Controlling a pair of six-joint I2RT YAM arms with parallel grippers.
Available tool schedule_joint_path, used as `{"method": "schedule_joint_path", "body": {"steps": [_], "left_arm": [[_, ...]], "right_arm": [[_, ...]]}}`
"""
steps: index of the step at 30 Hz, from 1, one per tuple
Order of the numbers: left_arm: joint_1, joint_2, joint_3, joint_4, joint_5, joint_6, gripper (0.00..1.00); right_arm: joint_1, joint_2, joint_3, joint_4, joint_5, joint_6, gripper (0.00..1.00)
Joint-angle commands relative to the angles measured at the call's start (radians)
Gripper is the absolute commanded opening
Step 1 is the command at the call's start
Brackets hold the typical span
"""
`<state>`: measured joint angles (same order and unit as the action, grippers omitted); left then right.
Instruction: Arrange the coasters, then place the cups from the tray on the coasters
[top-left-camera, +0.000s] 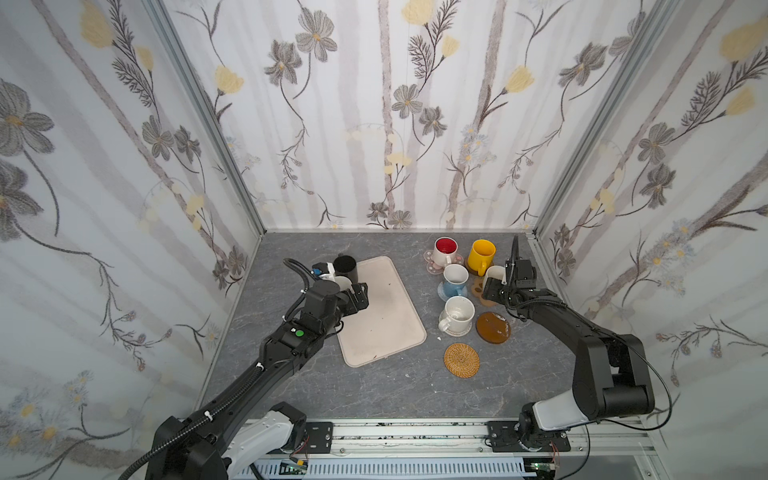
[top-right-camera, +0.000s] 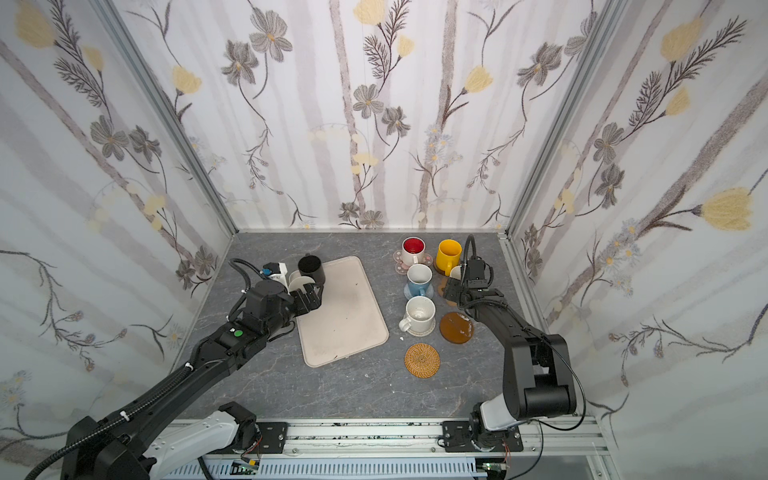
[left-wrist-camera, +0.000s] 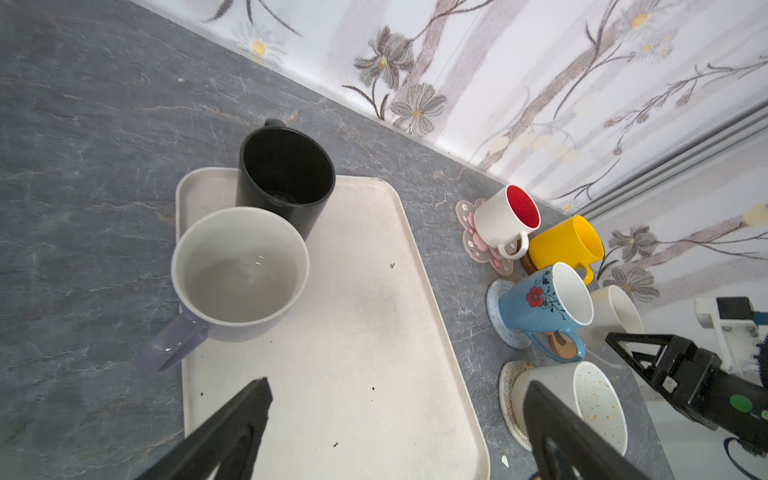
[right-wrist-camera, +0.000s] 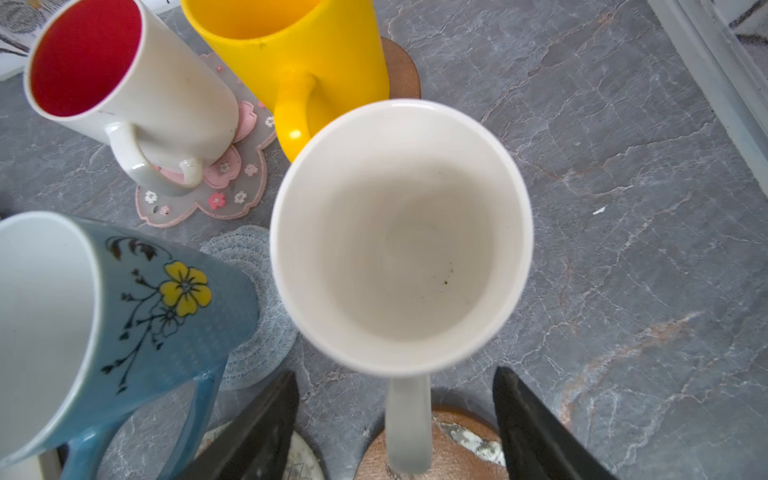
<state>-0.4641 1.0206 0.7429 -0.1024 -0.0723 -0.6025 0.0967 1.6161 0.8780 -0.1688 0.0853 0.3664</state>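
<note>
Two cups (left-wrist-camera: 286, 178) on the tray (left-wrist-camera: 374, 353), five on coasters (right-wrist-camera: 232, 199), two coasters bare; left gripper (left-wrist-camera: 399, 388) and right gripper (right-wrist-camera: 397, 376) both wide.

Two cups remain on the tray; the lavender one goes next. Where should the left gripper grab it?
Probably by the lavender mug's handle: it sticks out past the tray's rim, free on both sides. The black mug crowds the opposite side, so approach from the handle side.
</note>
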Motion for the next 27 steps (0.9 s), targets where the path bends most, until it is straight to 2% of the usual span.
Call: {"method": "schedule_joint_path", "body": {"steps": [1, 7, 10, 16, 23, 27], "left_arm": [[0.061, -0.005, 0.039, -0.073, 0.049, 0.0, 0.88], [0.229, 0.02, 0.065, -0.148, 0.158, 0.012, 0.56], [0.291, 0.024, 0.061, -0.175, 0.172, 0.027, 0.45], [0.35, 0.04, 0.041, -0.203, 0.181, 0.089, 0.35], [0.382, 0.11, 0.0, -0.213, 0.156, 0.115, 0.35], [0.382, 0.171, 0.0, -0.212, 0.131, 0.096, 0.27]], "right_arm": [[-0.001, -0.078, -0.036, 0.068, 0.005, 0.01, 0.82], [-0.002, -0.273, -0.152, 0.131, -0.017, 0.012, 0.88], [0.0, -0.351, -0.18, 0.145, -0.077, 0.004, 0.9], [0.024, -0.441, -0.208, 0.172, -0.168, 0.002, 0.92], [0.084, -0.505, -0.243, 0.214, -0.206, 0.01, 0.92], [0.105, -0.523, -0.258, 0.234, -0.238, 0.014, 0.91]]}}
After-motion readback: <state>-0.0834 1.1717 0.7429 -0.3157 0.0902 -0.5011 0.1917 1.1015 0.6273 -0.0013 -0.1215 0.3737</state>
